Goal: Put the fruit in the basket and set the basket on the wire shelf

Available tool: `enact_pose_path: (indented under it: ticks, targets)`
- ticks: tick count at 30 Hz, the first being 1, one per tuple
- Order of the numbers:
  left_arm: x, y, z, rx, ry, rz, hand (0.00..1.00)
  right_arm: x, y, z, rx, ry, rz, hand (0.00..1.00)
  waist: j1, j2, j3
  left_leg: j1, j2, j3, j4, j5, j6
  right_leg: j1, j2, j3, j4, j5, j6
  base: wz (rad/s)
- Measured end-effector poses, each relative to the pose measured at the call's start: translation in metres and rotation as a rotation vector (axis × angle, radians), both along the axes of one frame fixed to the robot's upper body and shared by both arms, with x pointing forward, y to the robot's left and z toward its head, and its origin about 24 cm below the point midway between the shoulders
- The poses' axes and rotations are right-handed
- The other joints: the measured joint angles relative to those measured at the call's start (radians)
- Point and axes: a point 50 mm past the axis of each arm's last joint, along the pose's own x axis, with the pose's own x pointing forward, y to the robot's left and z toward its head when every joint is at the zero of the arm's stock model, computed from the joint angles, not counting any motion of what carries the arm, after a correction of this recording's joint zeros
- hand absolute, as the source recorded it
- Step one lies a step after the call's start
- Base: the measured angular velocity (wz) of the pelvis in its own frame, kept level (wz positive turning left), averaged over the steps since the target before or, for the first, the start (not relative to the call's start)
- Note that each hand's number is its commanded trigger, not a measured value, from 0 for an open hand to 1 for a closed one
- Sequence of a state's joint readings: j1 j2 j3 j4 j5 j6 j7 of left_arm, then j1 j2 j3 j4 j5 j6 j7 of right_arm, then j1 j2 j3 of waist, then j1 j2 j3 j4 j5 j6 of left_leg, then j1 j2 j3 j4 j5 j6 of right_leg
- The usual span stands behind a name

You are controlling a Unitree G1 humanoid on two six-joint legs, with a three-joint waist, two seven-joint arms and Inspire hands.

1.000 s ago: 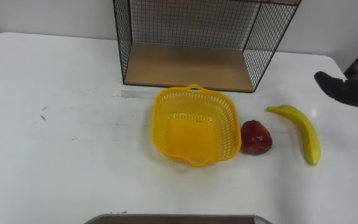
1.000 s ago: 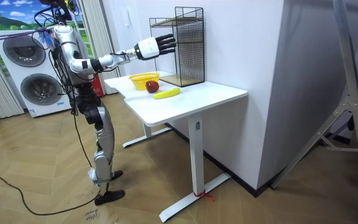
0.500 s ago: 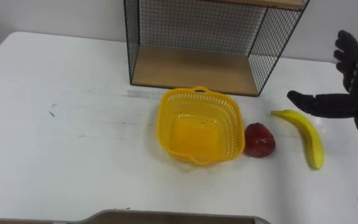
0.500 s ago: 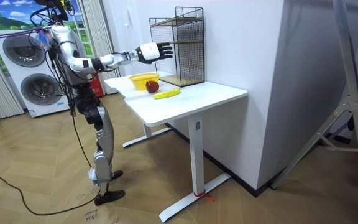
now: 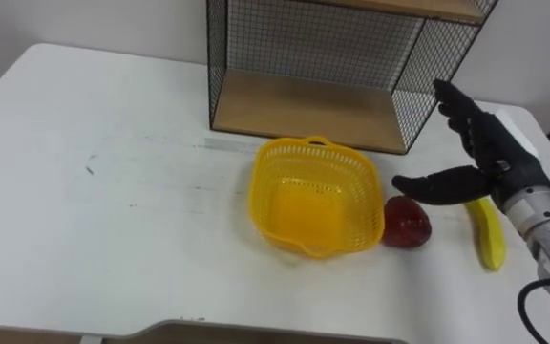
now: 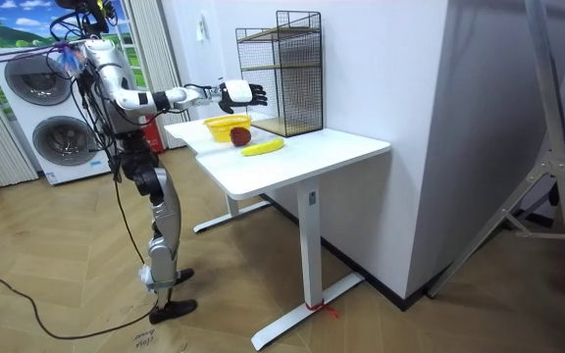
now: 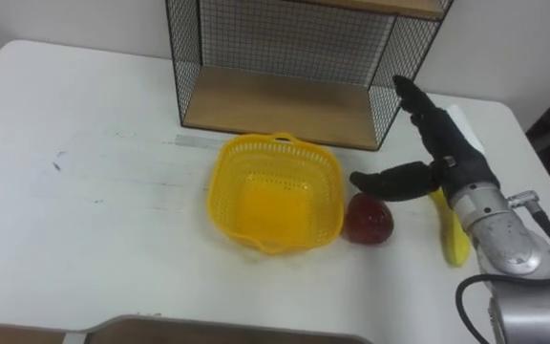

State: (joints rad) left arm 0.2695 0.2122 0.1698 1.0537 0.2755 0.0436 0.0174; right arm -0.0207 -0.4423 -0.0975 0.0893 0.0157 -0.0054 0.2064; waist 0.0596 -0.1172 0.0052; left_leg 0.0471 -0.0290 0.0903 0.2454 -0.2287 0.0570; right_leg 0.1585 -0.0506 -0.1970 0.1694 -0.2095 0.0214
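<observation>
While the yellow plastic mesh basket [image 5: 318, 196] sits upright on the white table [image 5: 113, 220], both pieces of fruit are lying outside it on the tabletop. The dark red apple-looking fruit [image 5: 407, 225] is right up against the basket's right wall, close enough that I can't tell if they're touching. The yellow banana [image 5: 490, 239] lies a bit further right, lengthwise from far to near, with its far end hidden under the robot's arm. Just beyond the basket is the black wire shelf with a wooden bottom board [image 5: 304, 110], at the far edge of the table, and the basket is on the table in front of it, near but not on the board. The robot's right hand [image 5: 490, 162] comes in from the right and hangs in the air over the fruit. Its dark fingers [image 5: 456, 110] are straight, close together and pointing to the far left toward the shelf's right corner, and the thumb sticks out left above the red fruit, so it's holding nothing. In the room view the robot stands upright at the table's end on the room view's left, with that arm stretched out well above the tabletop and two white washing machines [image 6: 52, 118] behind it.
</observation>
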Motion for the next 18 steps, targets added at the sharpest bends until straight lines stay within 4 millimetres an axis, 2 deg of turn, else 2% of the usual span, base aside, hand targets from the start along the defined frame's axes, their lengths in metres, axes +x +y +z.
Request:
enact_pose_path:
  ticks: [3,8,12,18]
  targets:
    - [0.001,-0.002,-0.001,-0.004,0.011,-0.028,0.00,-0.003,-0.004,-0.016,-0.022,0.075,-0.019,0.00,0.001,0.001,0.0010,-0.002,0.000,-0.004,0.007,0.000,0.000,-0.001,0.000,0.001,0.001,0.000,0.000,0.04]
    - [0.006,-0.006,-0.002,-0.012,0.011,-0.066,0.00,-0.005,0.003,-0.025,-0.056,0.126,0.028,0.00,0.000,0.012,0.0045,-0.004,0.000,-0.004,0.010,0.000,0.000,-0.002,0.000,0.000,0.001,0.000,0.000,0.00]
    - [0.009,-0.007,-0.002,-0.017,0.008,-0.078,0.00,-0.009,0.007,-0.032,-0.055,0.159,0.056,0.00,-0.001,0.021,0.0001,-0.010,0.000,-0.005,0.011,0.000,0.000,-0.001,0.001,-0.003,0.003,0.000,0.000,0.00]
    - [0.008,-0.007,-0.002,-0.019,0.008,-0.077,0.00,-0.016,0.008,-0.039,-0.050,0.204,0.081,0.00,0.000,0.021,-0.0032,-0.008,0.000,-0.006,0.013,0.000,0.000,-0.002,0.000,-0.004,0.003,0.000,0.000,0.00]
